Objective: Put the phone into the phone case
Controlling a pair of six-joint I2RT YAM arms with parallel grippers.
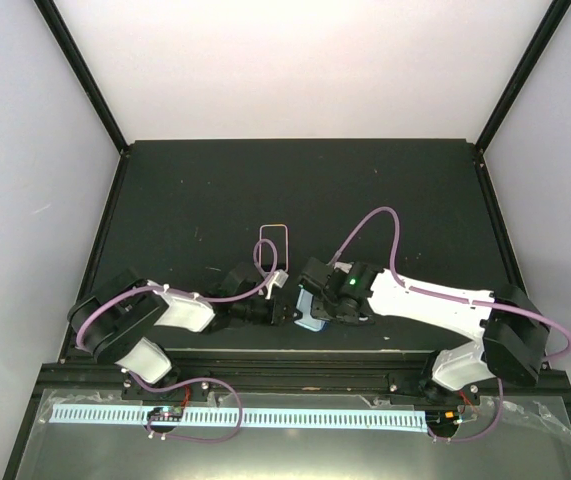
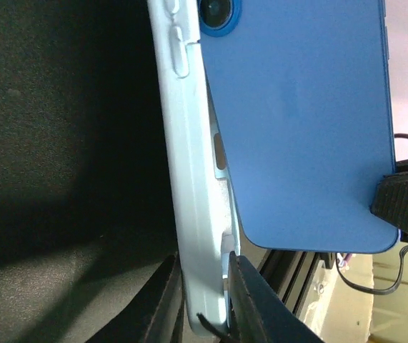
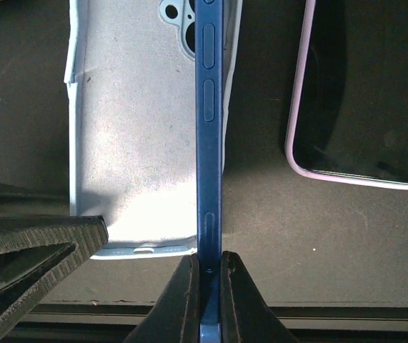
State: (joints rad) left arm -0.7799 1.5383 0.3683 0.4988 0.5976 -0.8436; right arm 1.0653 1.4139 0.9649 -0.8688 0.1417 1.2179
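Observation:
The blue phone (image 2: 304, 121) stands on its long edge, seen edge-on in the right wrist view (image 3: 209, 143). My right gripper (image 3: 209, 296) is shut on its near end. The pale blue phone case (image 3: 139, 143) lies beside it with its hollow side facing the phone, and the phone's lower edge rests in it along one side. In the left wrist view the case (image 2: 189, 179) appears edge-on, and my left gripper (image 2: 207, 304) is shut on its near corner. From above, both grippers (image 1: 287, 308) (image 1: 313, 298) meet over the case (image 1: 312, 322) at the table's near middle.
A second, pink-rimmed phone (image 3: 361, 93) lies flat just right of the phone and shows from above (image 1: 275, 245) behind the grippers. The black mat's near edge and a metal rail (image 1: 295, 350) run close in front of the grippers.

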